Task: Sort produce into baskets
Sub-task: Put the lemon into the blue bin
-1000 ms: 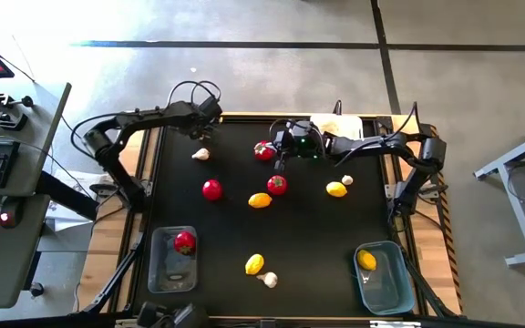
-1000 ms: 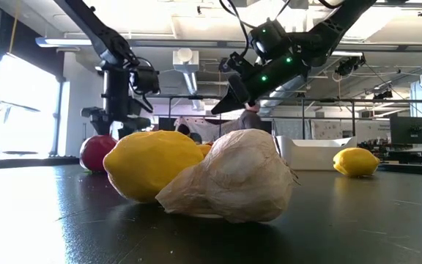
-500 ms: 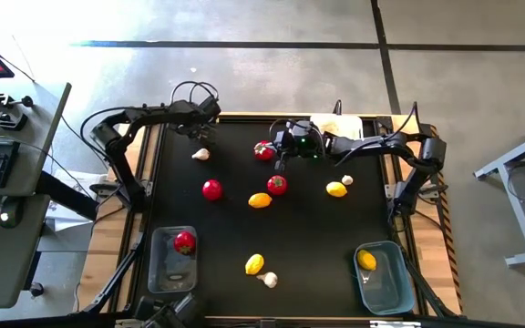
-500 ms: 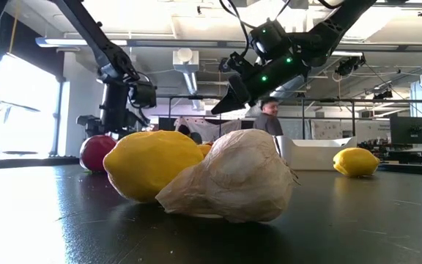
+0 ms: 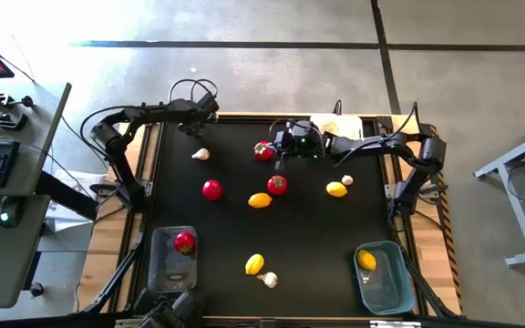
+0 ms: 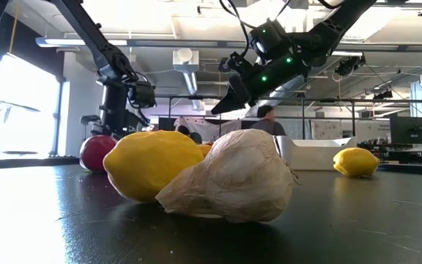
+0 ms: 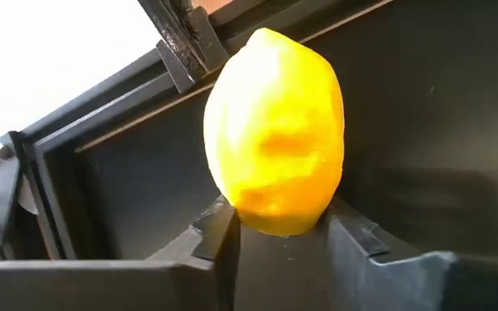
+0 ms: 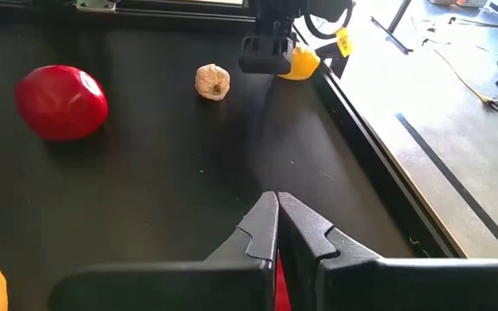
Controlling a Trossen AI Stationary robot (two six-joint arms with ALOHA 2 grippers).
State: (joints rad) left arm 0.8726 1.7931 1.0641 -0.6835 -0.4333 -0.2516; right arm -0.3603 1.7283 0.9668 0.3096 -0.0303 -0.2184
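A yellow oval piece (image 7: 275, 130) lies at the table's far left corner, and my left gripper (image 7: 284, 229) is shut on it; the right wrist view shows both, the piece (image 8: 303, 62) behind the gripper (image 8: 266, 53). In the high view that gripper (image 5: 195, 126) hides the piece. My right gripper (image 8: 277, 216) is shut on nothing, above the mat beside a red piece (image 5: 262, 151). Red, yellow and garlic pieces lie loose on the mat. The clear basket (image 5: 173, 269) holds a red piece, the blue basket (image 5: 386, 284) a yellow one. My left gripper has the yellow piece between its two fingers, which meet the sides of its near end (image 7: 242, 206). The fingers slant down at it from above. Most of the piece sticks out past the fingertips. Whether it is clear of the mat, I cannot tell.
A white basket (image 5: 337, 126) stands at the far edge behind my right arm. The table's raised rim (image 7: 128, 130) runs close behind the held piece. A garlic bulb (image 5: 200, 154) lies just near of my left gripper. A yellow piece (image 6: 152, 165) and garlic (image 6: 229, 183) sit at the near edge.
My left gripper has sunk a little and gone toward the table's far left corner. My right arm has kept still.
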